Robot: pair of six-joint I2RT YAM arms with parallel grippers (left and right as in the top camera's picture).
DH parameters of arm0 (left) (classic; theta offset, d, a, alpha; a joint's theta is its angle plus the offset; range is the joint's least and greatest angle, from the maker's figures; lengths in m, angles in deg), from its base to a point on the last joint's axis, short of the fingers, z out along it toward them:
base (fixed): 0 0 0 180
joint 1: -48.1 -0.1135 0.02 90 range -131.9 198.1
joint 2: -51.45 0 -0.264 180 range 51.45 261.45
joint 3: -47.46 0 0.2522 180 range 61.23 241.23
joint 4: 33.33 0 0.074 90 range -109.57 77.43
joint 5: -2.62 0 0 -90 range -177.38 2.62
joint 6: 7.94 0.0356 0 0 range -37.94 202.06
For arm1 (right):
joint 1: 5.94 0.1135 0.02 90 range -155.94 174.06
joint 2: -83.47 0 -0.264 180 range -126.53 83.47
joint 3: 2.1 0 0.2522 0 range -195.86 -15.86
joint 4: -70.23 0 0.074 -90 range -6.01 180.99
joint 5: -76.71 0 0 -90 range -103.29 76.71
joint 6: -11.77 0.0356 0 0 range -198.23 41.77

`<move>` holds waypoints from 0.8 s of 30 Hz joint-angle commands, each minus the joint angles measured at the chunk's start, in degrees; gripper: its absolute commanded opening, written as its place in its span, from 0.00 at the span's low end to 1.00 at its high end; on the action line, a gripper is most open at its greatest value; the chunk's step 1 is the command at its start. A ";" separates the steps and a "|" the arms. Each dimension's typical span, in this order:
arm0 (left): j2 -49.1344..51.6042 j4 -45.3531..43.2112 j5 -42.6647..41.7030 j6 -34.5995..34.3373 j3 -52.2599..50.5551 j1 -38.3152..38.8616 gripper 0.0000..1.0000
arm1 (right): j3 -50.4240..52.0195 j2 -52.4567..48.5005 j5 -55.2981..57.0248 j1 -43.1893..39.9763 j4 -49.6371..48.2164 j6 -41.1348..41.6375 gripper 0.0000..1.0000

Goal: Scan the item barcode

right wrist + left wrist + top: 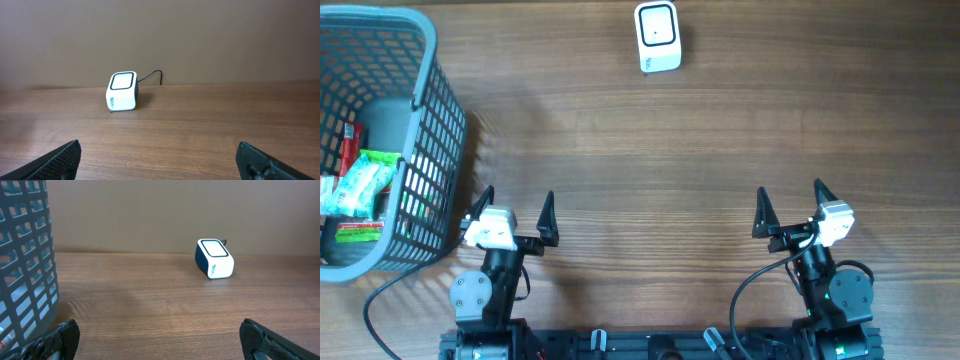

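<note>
1. Overhead view, nearest the base: the left gripper (517,196) and the right gripper (790,190) sit low over the table (650,150), well apart from each other. Both have their jaws spread wide and carry nothing. Each wrist view confirms this, showing only bare wood between the fingertips.
2. Just beside the left gripper, on its outer side, stands a grey mesh basket (440,130). Inside lie a green packet (362,186), a red item (349,140) and other packets. No barcode can be made out from above, since the print is too small.
3. Far side of the table, roughly midway between the arms: the white scanner (657,37). Its dark-rimmed window faces up and slightly toward the arms. A cable (150,76) trails off behind it.
4. Step in hand, by my reading: the very start. Nothing is picked and every item is in the basket.
5. Next move likely falls to the left arm, the closer one. It calls for lifting over the basket rim, descending between the walls and closing on one item, the green packet on top looking easiest.
6. After that the item needs carrying across to the scanner with its barcode turned to the window. The crinkly wrap may need holding flat.
</note>
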 commanded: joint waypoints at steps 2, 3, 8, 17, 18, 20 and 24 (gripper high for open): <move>-0.50 0.24 -0.48 1.09 -0.24 0.17 1.00 | 0.07 0.09 0.92 -0.28 -0.24 -0.24 0.99; -0.50 0.24 -0.48 1.11 -0.24 0.17 1.00 | 0.07 0.09 0.92 -0.28 -0.24 -0.24 1.00; -0.50 0.24 -0.48 1.09 -0.24 0.17 1.00 | 0.07 0.09 0.92 -0.28 -0.24 -0.24 1.00; -0.50 0.24 -0.48 1.11 -0.24 0.17 1.00 | 0.07 0.09 0.92 -0.28 -0.24 -0.22 1.00; -0.50 0.24 -0.48 1.09 -0.24 0.17 1.00 | 0.07 0.09 0.92 -0.28 -0.24 -0.24 1.00; -0.50 0.24 -0.48 1.11 -0.24 0.17 1.00 | 0.07 0.09 0.92 -0.28 -0.24 -0.22 1.00; -0.50 0.24 -0.48 1.09 -0.24 0.17 1.00 | 0.07 0.09 0.92 -0.28 -0.24 -0.22 1.00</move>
